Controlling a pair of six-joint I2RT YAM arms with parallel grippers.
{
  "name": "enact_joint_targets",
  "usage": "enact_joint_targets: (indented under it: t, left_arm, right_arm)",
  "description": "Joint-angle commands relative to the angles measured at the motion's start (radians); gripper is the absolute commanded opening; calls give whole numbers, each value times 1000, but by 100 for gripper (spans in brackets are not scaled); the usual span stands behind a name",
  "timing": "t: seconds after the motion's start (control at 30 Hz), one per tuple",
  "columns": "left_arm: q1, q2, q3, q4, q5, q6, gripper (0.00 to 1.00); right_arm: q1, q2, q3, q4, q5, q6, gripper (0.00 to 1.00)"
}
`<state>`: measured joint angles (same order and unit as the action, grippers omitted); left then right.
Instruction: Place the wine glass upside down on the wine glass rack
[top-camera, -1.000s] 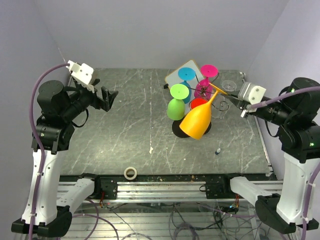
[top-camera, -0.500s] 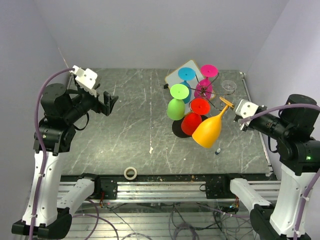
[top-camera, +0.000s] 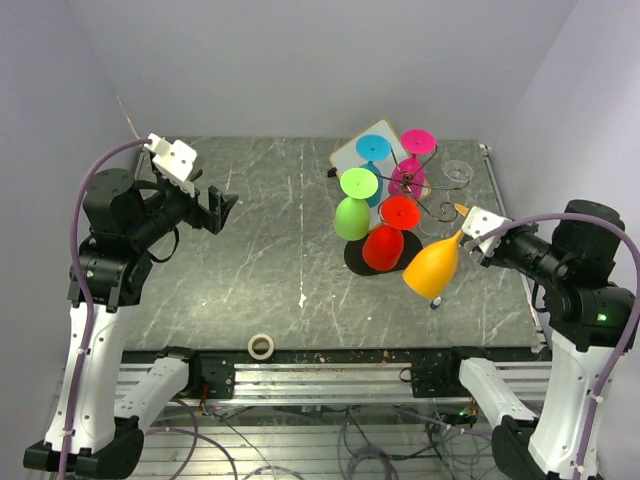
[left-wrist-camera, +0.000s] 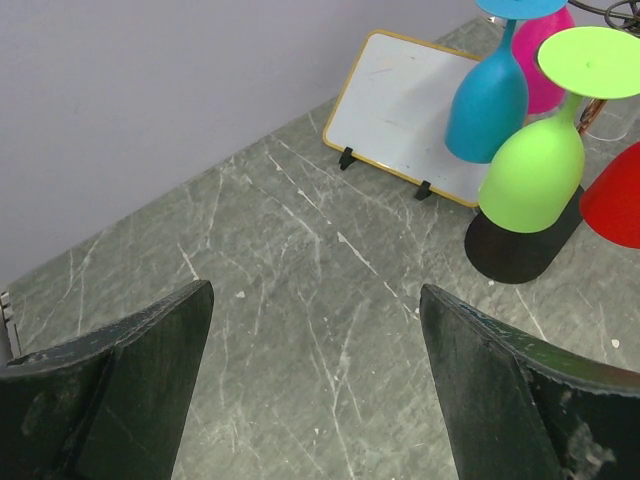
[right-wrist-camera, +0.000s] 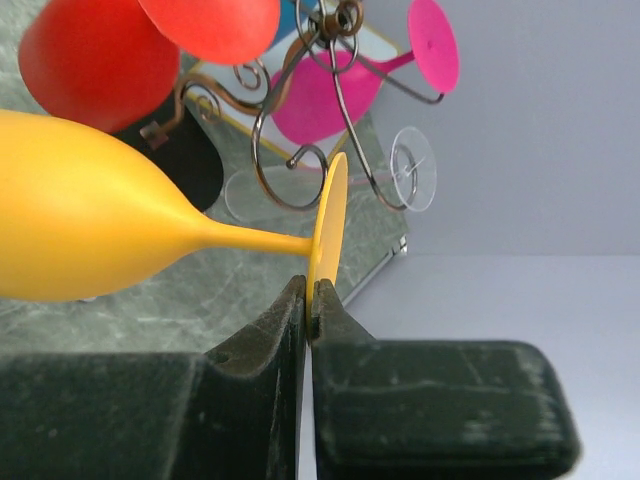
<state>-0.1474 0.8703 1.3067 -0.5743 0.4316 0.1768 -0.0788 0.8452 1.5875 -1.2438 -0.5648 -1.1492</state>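
The orange wine glass (top-camera: 433, 268) hangs tilted in the air, bowl down and to the left, just right of the wine glass rack (top-camera: 440, 212). My right gripper (top-camera: 466, 222) is shut on the rim of its flat foot. In the right wrist view the glass (right-wrist-camera: 90, 235) lies sideways, its foot pinched at my gripper (right-wrist-camera: 310, 290), with the rack's curled wire arms (right-wrist-camera: 262, 140) just behind. Green (top-camera: 351, 215), red (top-camera: 385, 245), blue (top-camera: 373, 150) and pink (top-camera: 418, 141) glasses hang upside down on the rack. My left gripper (top-camera: 222, 205) is open and empty, far left (left-wrist-camera: 315, 290).
A white board with a wooden rim (top-camera: 348, 152) leans behind the rack. A clear glass (top-camera: 457, 170) is at the back right. A tape roll (top-camera: 261, 346) lies near the front edge, and a small dark object (top-camera: 437, 301) sits under the orange glass.
My right gripper has carried the orange glass right and toward the near edge, off the front of the rack. The left arm has barely shifted.
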Motion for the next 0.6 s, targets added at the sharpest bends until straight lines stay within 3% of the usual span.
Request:
enact_joint_targets:
  t: [0.0, 0.23, 0.57]
  left_arm:
    - [5, -11, -17, 24, 27, 10, 94]
    - [5, -13, -18, 22, 30, 17, 94]
    - [5, -19, -14, 16, 34, 23, 94]
  right_arm:
    - [-11, 3, -50, 32, 96, -54, 0]
    - [3, 20, -105, 127, 237, -52, 0]
    - [64, 70, -104, 209, 256, -114, 0]
